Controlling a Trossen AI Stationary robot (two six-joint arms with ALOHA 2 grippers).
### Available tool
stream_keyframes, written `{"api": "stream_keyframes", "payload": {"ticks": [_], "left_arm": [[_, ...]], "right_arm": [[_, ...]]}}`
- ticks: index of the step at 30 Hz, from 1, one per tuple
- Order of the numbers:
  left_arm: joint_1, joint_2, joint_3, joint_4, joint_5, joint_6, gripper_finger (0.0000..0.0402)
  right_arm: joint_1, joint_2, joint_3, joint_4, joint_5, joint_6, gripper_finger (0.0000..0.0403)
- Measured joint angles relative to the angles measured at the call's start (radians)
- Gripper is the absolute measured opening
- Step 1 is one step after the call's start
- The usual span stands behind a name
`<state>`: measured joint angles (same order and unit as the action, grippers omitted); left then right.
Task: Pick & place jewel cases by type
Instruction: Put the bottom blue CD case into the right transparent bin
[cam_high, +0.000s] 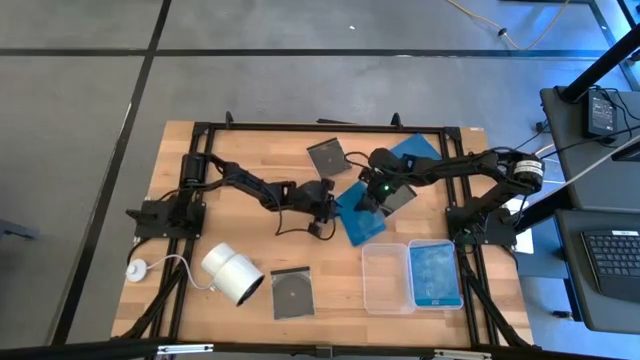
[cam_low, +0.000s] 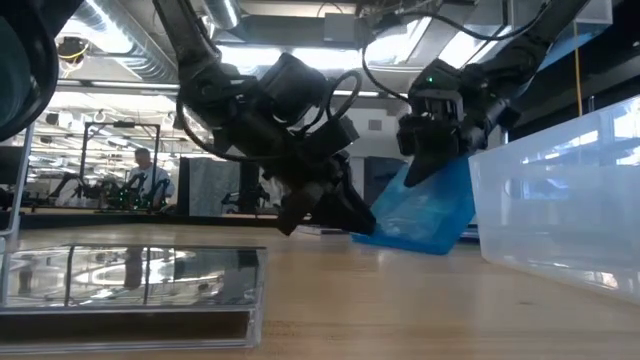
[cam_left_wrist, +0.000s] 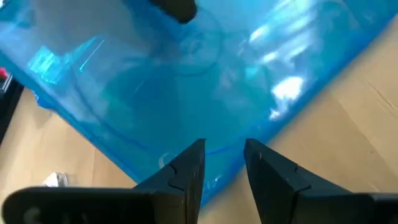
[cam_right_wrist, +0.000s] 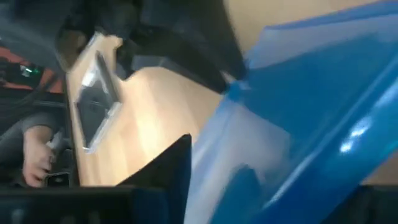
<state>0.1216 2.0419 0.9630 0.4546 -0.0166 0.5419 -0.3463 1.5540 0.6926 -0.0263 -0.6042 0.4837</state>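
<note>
A bright blue jewel case (cam_high: 360, 218) stands tilted at mid-table, with both grippers on it. My right gripper (cam_low: 430, 165) is part open around its raised upper edge. My left gripper (cam_low: 357, 216) reaches in from the table's left to the case's low corner, and its fingers are closed to a narrow gap. Grey jewel cases lie flat at the far middle (cam_high: 328, 155) and the near middle (cam_high: 292, 292). Another blue case (cam_high: 410, 150) lies behind the right arm. One more (cam_high: 435, 272) rests in a clear tray. My left gripper has the blue case's low corner (cam_left_wrist: 214, 186) between its two fingertips (cam_left_wrist: 193, 168), slanting down from the table's left. The fingers hide where the pads meet it. My right gripper straddles the case's raised edge (cam_low: 440, 180) from above, slanting down. The case hangs tilted below it, with its lower edge (cam_low: 410, 243) on the table.
Two clear rectangular trays (cam_high: 388, 280) stand at the near right. A white cylinder (cam_high: 233, 275) with a cord lies at the near left. A third grey case (cam_high: 402, 197) lies under the right arm. Bare wood shows in the near middle.
</note>
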Motion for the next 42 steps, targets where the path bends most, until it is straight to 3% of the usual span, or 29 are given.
{"api": "stream_keyframes", "payload": {"ticks": [6,19,26,34,37,42], "left_arm": [[0.0,0.0,-0.002,-0.006,0.015,-0.009,0.0113],[-0.003,0.0,-0.004,-0.005,0.028,-0.031,0.0113],[-0.001,-0.055,-0.006,-0.113,0.026,0.029,0.0114],[0.091,-0.194,-0.02,-0.316,0.288,-0.043,0.0114],[0.143,-0.218,-0.062,-0.235,0.354,-0.105,0.0114],[0.198,-0.238,-0.169,-0.035,0.364,-0.207,0.0114]], "right_arm": [[0.002,-0.002,0.0,-0.034,0.048,0.012,0.0138],[-0.002,-0.002,-0.002,-0.076,0.076,0.013,0.0042],[-0.003,-0.001,-0.002,-0.07,0.079,0.009,0.0031],[-0.003,0.001,0.045,-0.115,0.067,-0.028,0.0027],[-0.004,0.001,0.118,-0.249,0.083,-0.075,0.0027],[-0.003,0.002,0.277,-0.51,0.192,-0.15,0.0024]]}}
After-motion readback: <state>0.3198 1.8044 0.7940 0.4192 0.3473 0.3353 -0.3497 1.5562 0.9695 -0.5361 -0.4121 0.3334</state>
